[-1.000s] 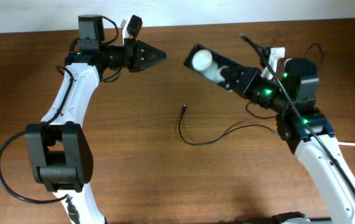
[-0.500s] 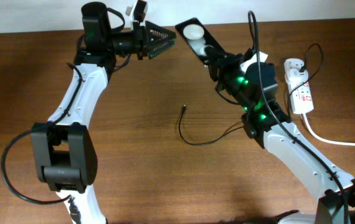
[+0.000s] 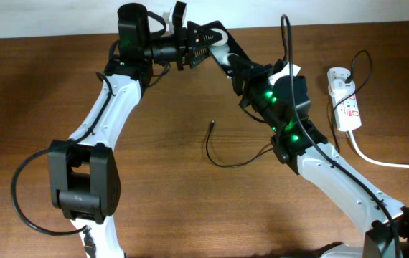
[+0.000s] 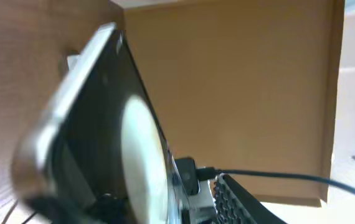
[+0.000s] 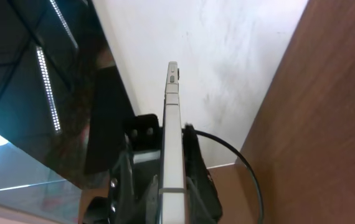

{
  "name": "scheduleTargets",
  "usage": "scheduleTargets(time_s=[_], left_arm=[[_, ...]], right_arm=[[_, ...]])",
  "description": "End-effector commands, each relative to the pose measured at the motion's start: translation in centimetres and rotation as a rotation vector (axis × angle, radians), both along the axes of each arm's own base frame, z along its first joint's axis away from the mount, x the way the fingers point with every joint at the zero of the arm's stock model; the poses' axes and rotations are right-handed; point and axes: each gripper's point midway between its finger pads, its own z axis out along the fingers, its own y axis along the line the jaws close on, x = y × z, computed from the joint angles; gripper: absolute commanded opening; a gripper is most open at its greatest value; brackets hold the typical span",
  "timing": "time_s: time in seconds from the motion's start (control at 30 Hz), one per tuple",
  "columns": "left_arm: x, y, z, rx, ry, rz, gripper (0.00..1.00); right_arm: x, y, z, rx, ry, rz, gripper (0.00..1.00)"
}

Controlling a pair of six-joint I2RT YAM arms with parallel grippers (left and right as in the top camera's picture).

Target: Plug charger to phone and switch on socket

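Note:
My right gripper (image 3: 242, 68) is shut on the phone (image 3: 225, 48) and holds it in the air over the back of the table. In the right wrist view the phone (image 5: 172, 118) is edge-on between the fingers (image 5: 193, 180). My left gripper (image 3: 204, 39) is open at the phone's far end, one finger on each side. In the left wrist view the glossy phone (image 4: 103, 124) is in the left part of the frame, with a small gap to one ribbed finger (image 4: 233, 202). The charger cable (image 3: 226, 162) lies loose mid-table, its tip (image 3: 212, 123) free. The socket (image 3: 345, 107) lies at the right.
The socket's thick white cord (image 3: 387, 162) runs off the right edge. A thin black wire loops above the socket (image 3: 362, 61). The white wall (image 3: 39, 14) borders the table's back edge, close behind both grippers.
My right arm has carried the phone left toward the back edge. My left gripper has swung right and now has the phone's end between its fingers.

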Motion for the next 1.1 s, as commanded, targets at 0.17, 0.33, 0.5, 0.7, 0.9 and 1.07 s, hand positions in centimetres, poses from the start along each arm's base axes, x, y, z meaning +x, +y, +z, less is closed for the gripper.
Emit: scheduleTargets(time_s=[0.17,0.33,0.5,0.7,0.9,1.07], left_arm=[[1.2,0.2,0.3,0.012,-0.016,0.071,0.37],[1.1,0.1,0.3,0.012,-0.016,0.069,0.33],[1.0,-0.1,0.3,0.012,-0.016,0.064,0.14],[1.0,-0.1,0.3,0.012,-0.016,0.064,0.00],[1.0,-0.1,0.3,0.012,-0.016,0.065,0.00],[1.6,2.4,0.4,0.010,-0.046,0.066,0.00]], right_arm=[[-0.7,1.1,1.2,0.015,-0.019,0.052,0.04],[-0.8,1.2,0.6,0.007,0.004,0.064,0.04],[-0.9,1.3,0.6,0.007,0.004,0.071,0.04],[-0.9,1.3,0.6,0.008,0.004,0.071,0.11],[-0.9,1.3,0.6,0.006,0.007,0.070,0.61],[-1.5,1.0,-3.5,-0.061,0.158,0.071,0.99]])
